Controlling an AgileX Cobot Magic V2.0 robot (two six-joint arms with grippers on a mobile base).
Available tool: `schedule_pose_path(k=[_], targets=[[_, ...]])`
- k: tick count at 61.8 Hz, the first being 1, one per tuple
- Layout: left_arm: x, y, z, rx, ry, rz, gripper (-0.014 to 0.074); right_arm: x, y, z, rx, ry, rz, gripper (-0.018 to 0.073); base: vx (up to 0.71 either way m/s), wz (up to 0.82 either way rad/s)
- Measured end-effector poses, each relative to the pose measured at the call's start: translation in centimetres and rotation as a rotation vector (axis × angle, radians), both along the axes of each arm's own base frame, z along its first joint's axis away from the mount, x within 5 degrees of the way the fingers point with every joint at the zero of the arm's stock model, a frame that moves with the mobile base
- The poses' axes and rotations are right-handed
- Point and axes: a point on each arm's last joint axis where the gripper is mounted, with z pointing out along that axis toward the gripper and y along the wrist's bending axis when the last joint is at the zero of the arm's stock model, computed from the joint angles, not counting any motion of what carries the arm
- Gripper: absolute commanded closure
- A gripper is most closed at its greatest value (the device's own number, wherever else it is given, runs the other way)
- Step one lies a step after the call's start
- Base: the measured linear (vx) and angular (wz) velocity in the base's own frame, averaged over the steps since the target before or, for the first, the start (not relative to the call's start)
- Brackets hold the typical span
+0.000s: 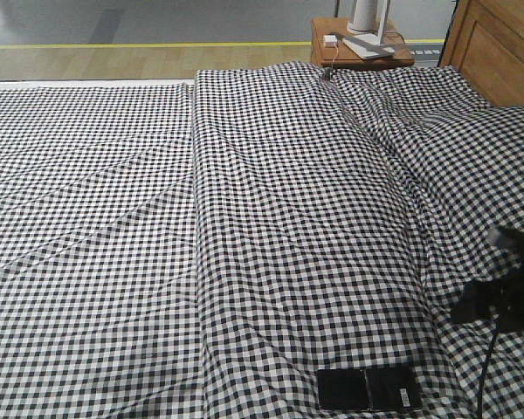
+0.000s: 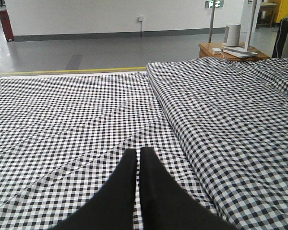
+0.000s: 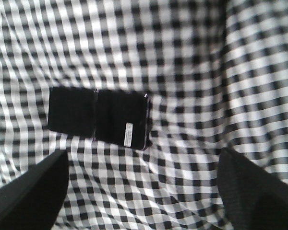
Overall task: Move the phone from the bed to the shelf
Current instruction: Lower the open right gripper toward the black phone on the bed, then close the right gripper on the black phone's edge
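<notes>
- Nearest the front camera, the phone (image 1: 368, 388) lies flat and face up on the bed (image 1: 271, 218), close to the bottom edge of that view, with nothing on it or against it.
- Right claw (image 3: 144, 160) hangs above the phone, its two dark fingers (image 3: 33, 191) spread wide and holding nothing. The phone sits just beyond the gap between them, its white sticker (image 3: 128, 134) at the end nearer the right-hand finger.
- Left claw (image 2: 138, 151) is closed finger to finger with nothing between (it points out low over the gingham, well away from the phone).
- By my reading the task has barely begun: no grasp, no lift, no carry.
- No shelf shows in any view, so I judge that the base must move or turn before the placing.
- Around: a brown bedside table (image 1: 367, 54) with a few white items at the far corner, and the headboard (image 1: 498, 52) beside it.
- Nothing blocks the phone. The likely trouble is a thin, glossy slab lying flush on soft, creased fabric.
</notes>
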Motion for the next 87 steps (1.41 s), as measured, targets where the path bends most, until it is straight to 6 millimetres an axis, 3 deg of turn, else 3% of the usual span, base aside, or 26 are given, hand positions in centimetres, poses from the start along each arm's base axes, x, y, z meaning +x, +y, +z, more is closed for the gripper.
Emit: schedule_pose_path(k=[14,32,44,60,87], targets=[[0.0,0.0,0.0,0.0,0.0,0.0,0.0596,-0.5,1.2,-5.5,0.145,0.054,0.095,-0.0035,0.0,0.0],[0.0,0.0,0.0,0.0,0.0,0.0,0.0596,-1.4,2.5,-10.2,0.289,0.064,0.153,-0.0035,0.0,-0.01],[0.0,0.0,0.0,0.0,0.0,0.0,0.0596,-1.6,3.0,-11.9,0.372,0.102,0.17,-0.0035,0.0,0.0],[0.0,0.0,0.0,0.0,0.0,0.0,0.0596,0.2,2.5,-12.8,0.403,0.075,0.185,-0.0035,0.0,0.0],[0.0,0.0,0.0,0.0,0.0,0.0,0.0596,0.3,0.1,-14.2,0.476,0.063,0.108,-0.0035,0.0,0.0]])
